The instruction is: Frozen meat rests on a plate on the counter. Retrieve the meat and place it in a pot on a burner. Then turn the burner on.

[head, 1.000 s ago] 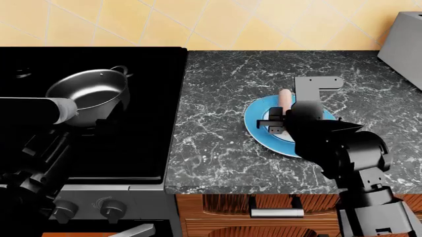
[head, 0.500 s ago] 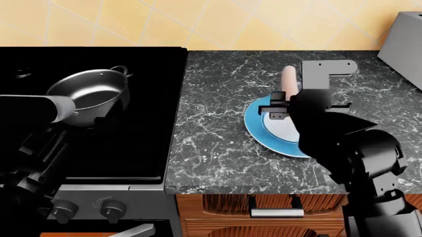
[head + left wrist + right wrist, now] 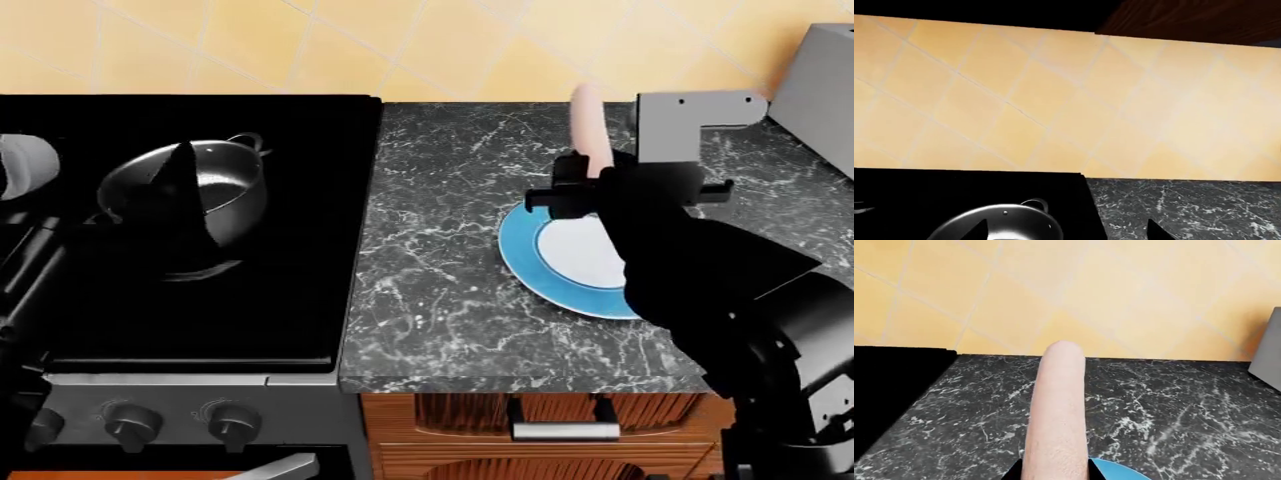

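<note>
My right gripper (image 3: 582, 183) is shut on the frozen meat (image 3: 589, 128), a pale-pink cylinder that sticks out past the fingers, lifted above the far edge of the blue-rimmed plate (image 3: 534, 262) on the dark marbled counter (image 3: 441, 260). In the right wrist view the meat (image 3: 1056, 415) fills the middle between the black fingertips (image 3: 1012, 472), with a sliver of the plate (image 3: 1121, 472) beneath. The steel pot (image 3: 220, 185) stands on a burner of the black stove; it also shows in the left wrist view (image 3: 997, 225). My left gripper (image 3: 1067, 235) is open, held above the pot.
The black stove top (image 3: 187, 300) lies left of the counter, with knobs (image 3: 134, 420) along its front. A grey appliance (image 3: 821, 80) stands at the counter's far right. Yellow tiled wall (image 3: 400, 45) runs behind. Wood cabinets with a drawer handle (image 3: 561, 430) sit below.
My right gripper has lifted the meat off the plate and carried it up and toward the wall. My left arm has shifted, its gripper now over the pot.
</note>
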Robot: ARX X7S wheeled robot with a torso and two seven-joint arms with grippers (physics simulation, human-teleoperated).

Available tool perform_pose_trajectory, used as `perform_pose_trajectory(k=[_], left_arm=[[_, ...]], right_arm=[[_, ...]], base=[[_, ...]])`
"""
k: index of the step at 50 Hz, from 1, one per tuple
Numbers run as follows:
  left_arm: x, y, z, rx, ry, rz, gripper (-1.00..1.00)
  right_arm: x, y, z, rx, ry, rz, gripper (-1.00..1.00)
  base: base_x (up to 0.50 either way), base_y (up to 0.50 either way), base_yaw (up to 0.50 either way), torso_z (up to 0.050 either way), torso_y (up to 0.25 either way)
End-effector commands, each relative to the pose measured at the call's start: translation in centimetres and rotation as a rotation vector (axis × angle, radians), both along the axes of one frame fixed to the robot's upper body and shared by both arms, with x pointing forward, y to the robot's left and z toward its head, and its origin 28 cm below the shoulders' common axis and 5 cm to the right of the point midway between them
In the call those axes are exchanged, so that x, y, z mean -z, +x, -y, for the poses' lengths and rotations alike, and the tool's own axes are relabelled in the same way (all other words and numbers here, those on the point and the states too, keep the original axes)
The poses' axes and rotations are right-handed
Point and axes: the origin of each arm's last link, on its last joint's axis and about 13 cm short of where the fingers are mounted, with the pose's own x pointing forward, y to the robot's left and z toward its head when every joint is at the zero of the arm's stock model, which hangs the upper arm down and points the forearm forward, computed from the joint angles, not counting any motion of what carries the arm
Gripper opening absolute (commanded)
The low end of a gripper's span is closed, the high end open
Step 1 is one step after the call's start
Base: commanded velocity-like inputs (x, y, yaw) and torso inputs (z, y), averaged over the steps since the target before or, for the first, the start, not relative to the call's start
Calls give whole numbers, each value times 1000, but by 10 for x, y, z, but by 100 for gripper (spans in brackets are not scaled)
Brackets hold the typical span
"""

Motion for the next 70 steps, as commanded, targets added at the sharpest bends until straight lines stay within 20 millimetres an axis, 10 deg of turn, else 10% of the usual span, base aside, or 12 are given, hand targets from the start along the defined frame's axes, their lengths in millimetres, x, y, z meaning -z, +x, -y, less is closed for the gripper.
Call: perform_pose_trajectory(k=[1,70], left_arm=[[-6,2,-6,-32,-9,27,100],[0,2,-2,-20,2,7,100]], right_arm=[[-5,-7,-3,-61,-14,37,-100],[-5,-9,-7,-120,-39,35,-100]], base=[[0,500,0,0,0],[0,410,0,0,0]])
